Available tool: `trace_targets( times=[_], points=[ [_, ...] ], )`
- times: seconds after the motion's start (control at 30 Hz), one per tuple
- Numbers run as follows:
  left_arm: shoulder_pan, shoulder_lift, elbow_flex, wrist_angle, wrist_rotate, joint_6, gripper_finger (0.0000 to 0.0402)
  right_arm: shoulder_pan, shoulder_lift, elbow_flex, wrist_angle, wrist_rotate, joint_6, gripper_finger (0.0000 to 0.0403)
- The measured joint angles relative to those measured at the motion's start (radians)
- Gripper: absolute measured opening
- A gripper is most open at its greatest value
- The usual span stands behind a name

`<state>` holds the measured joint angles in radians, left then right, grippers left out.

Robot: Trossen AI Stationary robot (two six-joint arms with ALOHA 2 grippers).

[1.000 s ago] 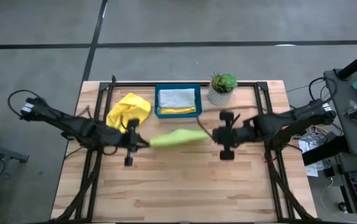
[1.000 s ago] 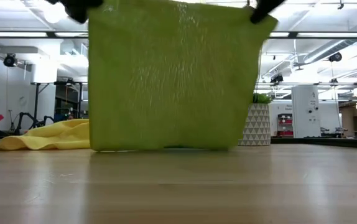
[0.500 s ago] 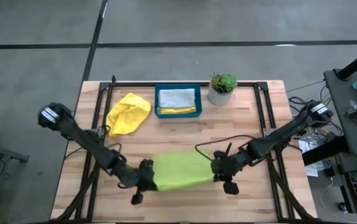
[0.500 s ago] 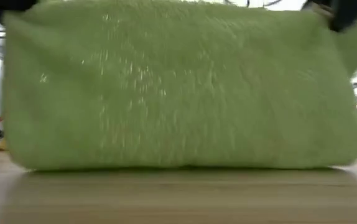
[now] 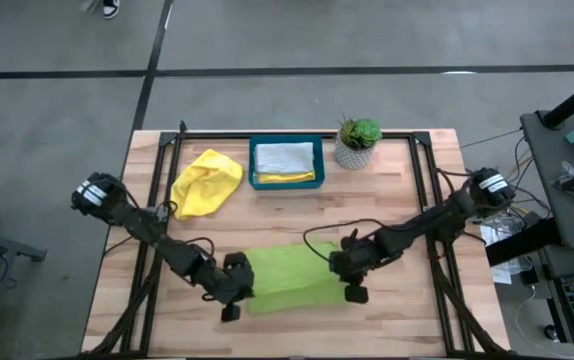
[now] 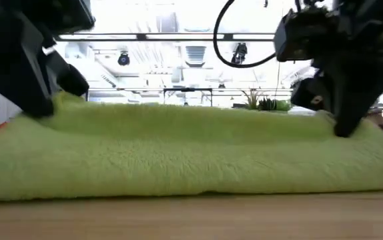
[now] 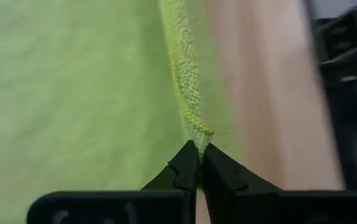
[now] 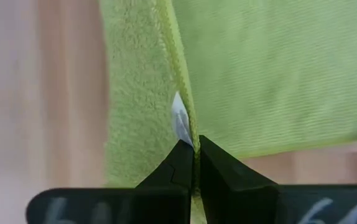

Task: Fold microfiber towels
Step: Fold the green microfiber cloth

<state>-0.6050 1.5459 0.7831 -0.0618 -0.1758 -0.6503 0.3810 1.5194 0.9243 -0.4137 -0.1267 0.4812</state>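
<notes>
The lime green towel [image 5: 289, 280] lies on the table's near middle, and a rounded fold [image 6: 191, 167] of it faces the near edge. My left gripper [image 7: 200, 163] is shut on its left end, and my right gripper [image 8: 196, 155] is shut on its right end. From above they show as the left gripper [image 5: 235, 290] and the right gripper [image 5: 347, 278]. A crumpled yellow towel [image 5: 207, 182] rests on the table at the far left. A pale and a yellow folded towel lie in the teal tray [image 5: 253, 165]. My left gripper pinches the green towel's hemmed edge at its left corner [image 7: 196, 132] between the two fingertips, slanting down from the table's left. The edge runs away from the fingers over a lower layer that lies on the table. My right gripper pinches the towel's hemmed edge at the right corner [image 8: 188, 127], beside a small white tag [image 8: 178, 118], slanting down from the table's right. The held layer rests over another green layer on the table.
A small potted plant [image 5: 356, 143] stands at the far right of the tray. Black frame rails [image 5: 157, 200] run along the table's left and right sides. Bare wood [image 5: 287, 335] lies near the front edge.
Both grippers have come down and toward the table's near edge, still shut on the green towel's corners, and have tipped to point more steeply down. The towel, which hung upright between them, now lies heaped in layers on the table.
</notes>
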Motion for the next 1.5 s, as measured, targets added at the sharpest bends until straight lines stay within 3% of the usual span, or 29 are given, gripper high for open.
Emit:
trace_targets(
  times=[0.6, 1.5],
  points=[
    [0.110, -0.044, -0.002, -0.281, -0.041, 0.005, 0.0000, -0.209, 0.010, 0.055, -0.090, 0.025, -0.228, 0.0008],
    [0.187, -0.042, -0.005, -0.317, -0.111, 0.056, 0.0002, -0.245, 0.042, 0.053, -0.092, 0.102, -0.274, 0.0014]
  ],
)
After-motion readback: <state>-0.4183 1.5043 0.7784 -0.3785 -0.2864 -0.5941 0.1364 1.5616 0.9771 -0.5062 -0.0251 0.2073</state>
